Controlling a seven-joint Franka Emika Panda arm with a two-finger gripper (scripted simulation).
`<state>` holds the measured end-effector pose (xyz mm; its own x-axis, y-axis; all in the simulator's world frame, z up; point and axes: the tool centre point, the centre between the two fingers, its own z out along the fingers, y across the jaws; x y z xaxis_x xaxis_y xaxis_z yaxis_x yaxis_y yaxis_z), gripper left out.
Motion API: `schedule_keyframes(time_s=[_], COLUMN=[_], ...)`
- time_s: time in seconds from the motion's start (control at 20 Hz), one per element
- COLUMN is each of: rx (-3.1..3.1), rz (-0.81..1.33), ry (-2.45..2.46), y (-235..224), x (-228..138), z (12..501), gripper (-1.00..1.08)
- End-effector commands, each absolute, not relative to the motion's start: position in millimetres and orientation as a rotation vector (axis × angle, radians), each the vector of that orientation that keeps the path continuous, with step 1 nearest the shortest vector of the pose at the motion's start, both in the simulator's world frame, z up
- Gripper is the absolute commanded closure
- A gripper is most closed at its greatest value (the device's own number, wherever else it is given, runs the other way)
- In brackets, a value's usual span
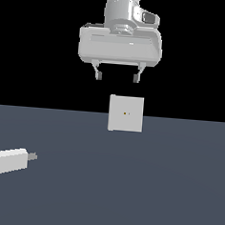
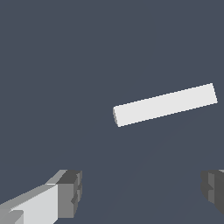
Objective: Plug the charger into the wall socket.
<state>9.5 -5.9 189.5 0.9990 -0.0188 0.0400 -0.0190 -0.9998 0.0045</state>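
Observation:
The charger (image 1: 9, 161), a small white oblong block with a short grey prong pointing toward the exterior view's right, lies on the grey floor at the exterior view's lower left. The wall socket (image 1: 126, 113), a flat upright white square plate with two tiny dots at its centre, stands in the middle. In the wrist view the socket (image 2: 165, 105) shows from above as a thin white bar. My gripper (image 1: 116, 77) hangs open and empty above the socket, far from the charger. Its fingertips (image 2: 70, 192) show in the wrist view, wide apart. The charger is out of the wrist view.
The grey floor (image 1: 166, 185) spreads flat around both things. Behind it the background is black.

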Motion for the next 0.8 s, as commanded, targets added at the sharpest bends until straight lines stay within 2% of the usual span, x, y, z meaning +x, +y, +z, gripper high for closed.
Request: schedule_keyframes(time_s=[0.0, 0.75], rx=[3.136, 3.127], rz=[0.063, 0.067], ry=[-0.030, -0.210], y=[-6, 10], x=[10, -16], z=[189, 171], gripper=[-0.92, -0.92])
